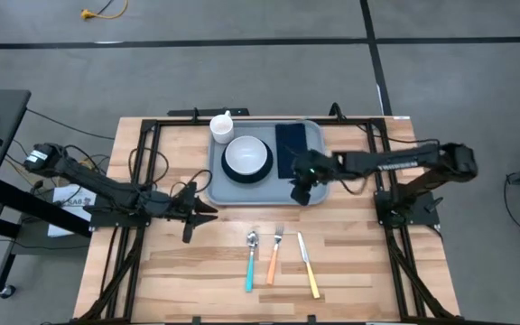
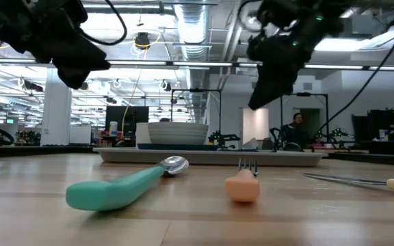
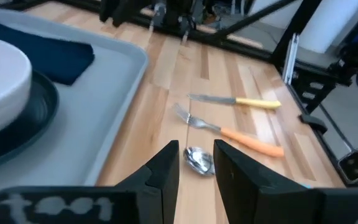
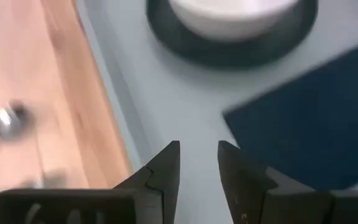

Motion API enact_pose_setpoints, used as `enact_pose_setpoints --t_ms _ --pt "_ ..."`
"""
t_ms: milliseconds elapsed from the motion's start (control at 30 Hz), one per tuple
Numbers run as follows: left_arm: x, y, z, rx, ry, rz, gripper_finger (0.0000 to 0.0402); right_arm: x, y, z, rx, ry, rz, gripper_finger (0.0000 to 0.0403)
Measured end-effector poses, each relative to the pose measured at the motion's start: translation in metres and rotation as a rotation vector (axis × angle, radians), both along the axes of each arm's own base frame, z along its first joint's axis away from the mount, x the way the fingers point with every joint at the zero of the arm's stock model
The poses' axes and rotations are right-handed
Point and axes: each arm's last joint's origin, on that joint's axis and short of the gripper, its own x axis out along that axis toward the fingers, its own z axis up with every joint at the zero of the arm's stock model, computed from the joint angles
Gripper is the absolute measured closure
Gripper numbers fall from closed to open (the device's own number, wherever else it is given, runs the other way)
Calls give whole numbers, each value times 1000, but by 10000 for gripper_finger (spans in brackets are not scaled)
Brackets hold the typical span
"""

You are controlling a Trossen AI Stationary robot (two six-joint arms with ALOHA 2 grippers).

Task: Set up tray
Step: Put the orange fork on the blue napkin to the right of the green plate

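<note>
Cutlery remained off the tray (image 1: 310, 193). High view: we noted spoon (image 1: 251, 260), fork (image 1: 274, 255) and knife (image 1: 307, 264) on the wood near the front edge; tray at the table's back with bowl (image 1: 246, 155), cup (image 1: 221, 125) and napkin (image 1: 292, 147).

Low view: right gripper (image 2: 269, 85) hung above the tray.

Left wrist view: left gripper (image 3: 196, 168) empty, fingers parted, aimed at the spoon bowl.

Right wrist view: right gripper empty, fingers slightly apart over bare tray beside the napkin.

We judged a handle grasp safest, then placement by the napkin.
</note>
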Motion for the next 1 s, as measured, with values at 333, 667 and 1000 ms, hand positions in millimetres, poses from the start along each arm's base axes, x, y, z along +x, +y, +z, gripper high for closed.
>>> enact_pose_setpoints --t_ms 333,667,1000 --pt "25 -12 -27 9 44 -43 315 -2 75 -10 -54 -454 -2 301" --pt "32 -21 -43 -11 80 -104 315 4 133 -18 20 -527 174 301" --pt "24 -43 -43 46 72 -278 315 -5 156 -5 158 -590 153 301"
